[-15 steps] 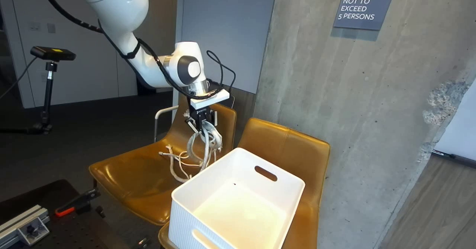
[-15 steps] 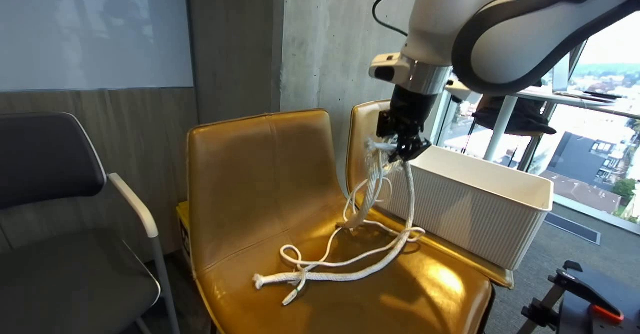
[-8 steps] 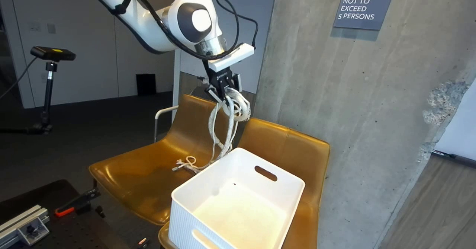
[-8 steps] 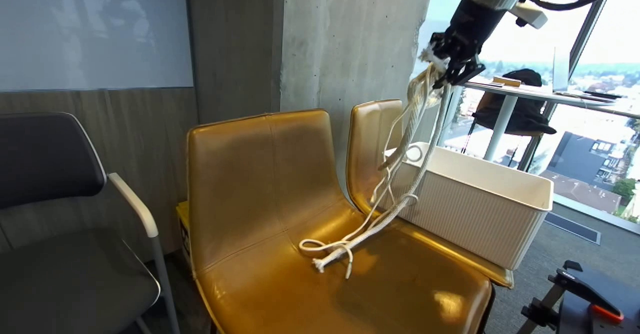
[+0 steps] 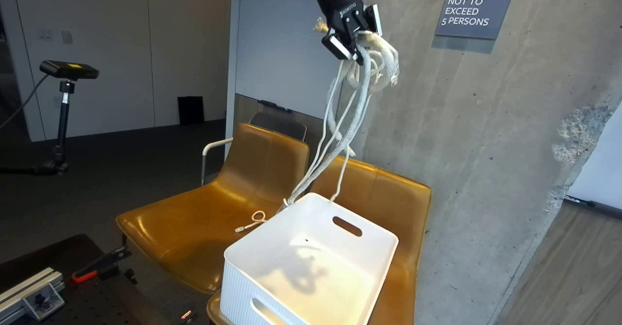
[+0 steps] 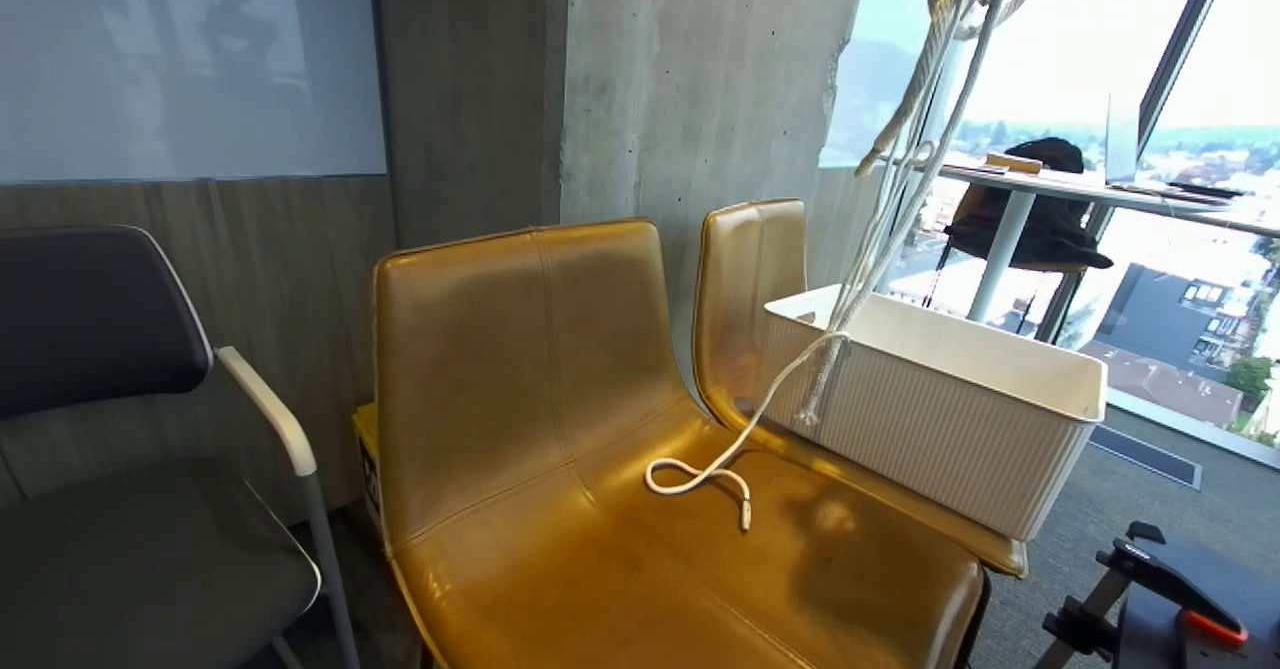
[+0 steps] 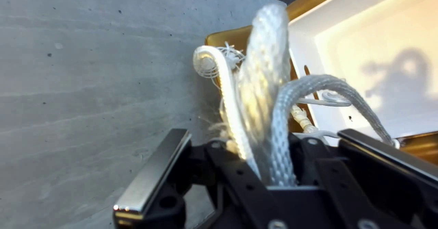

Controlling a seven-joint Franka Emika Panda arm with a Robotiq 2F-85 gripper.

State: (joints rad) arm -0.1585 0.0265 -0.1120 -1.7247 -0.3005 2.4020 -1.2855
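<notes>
End effector [image 5: 360, 47] has climbed, rope [image 5: 383, 65] with it. Below it I see the frayed end [image 6: 808, 413] lifted off the chair seat [image 6: 560, 574], only a thin cord tip [image 6: 746, 515] left there; shadow [image 5: 302, 272] now spread in the bin [image 5: 369, 247].

Looped white ropes [image 5: 360, 106] hang bunched from the pincer [image 7: 264, 145].

Concrete wall [image 5: 486, 121], occupancy sign [image 5: 477, 7] mounted high — dark floor [image 5: 121, 169] further back. Grey armchair [image 6: 100, 314] near wood panelling [image 6: 290, 279]. Tall window [image 6: 1090, 59] — bright daylight, rooftops [image 6: 1165, 386] below.
</notes>
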